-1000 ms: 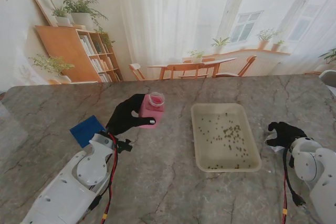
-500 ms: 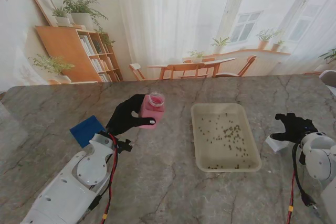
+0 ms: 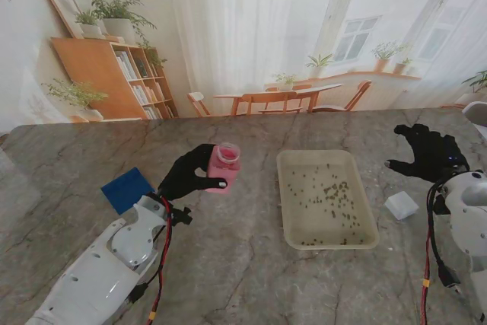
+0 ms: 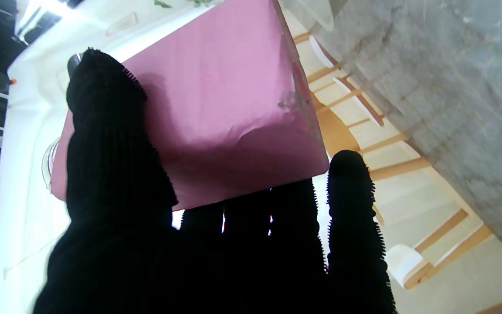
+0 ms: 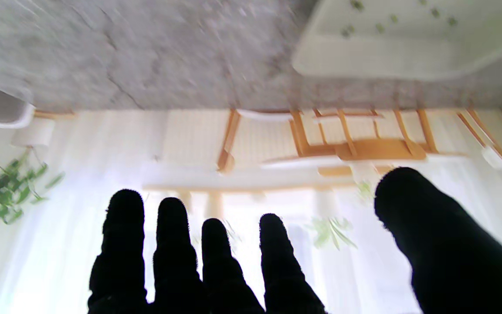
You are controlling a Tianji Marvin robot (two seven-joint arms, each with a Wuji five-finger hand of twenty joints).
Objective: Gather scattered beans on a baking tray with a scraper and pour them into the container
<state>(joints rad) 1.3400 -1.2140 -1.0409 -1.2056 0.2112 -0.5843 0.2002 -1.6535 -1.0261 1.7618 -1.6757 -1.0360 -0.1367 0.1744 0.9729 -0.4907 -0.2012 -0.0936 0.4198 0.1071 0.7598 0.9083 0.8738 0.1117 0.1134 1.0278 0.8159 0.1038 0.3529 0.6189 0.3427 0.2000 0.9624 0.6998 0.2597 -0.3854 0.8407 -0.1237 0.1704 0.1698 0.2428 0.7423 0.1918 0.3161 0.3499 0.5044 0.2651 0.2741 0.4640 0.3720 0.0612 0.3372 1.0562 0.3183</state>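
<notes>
The left robot hand (image 3: 188, 173) is gripping the pink plastic container (image 3: 224, 166); the right robot hand (image 3: 428, 154) is hovering with spread fingers beside the cream rectangular baking tray (image 3: 290, 218)

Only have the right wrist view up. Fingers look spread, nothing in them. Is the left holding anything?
Observer: Yes. The left hand is shut on the pink container, left of the tray.
Operator: Anything near my right hand to pick up?
Observer: A small white object, possibly the scraper, lies right of the tray, nearer to me than the right hand and apart from it.
Operator: Anything else?
Observer: A blue square lies left of the left hand.
</notes>
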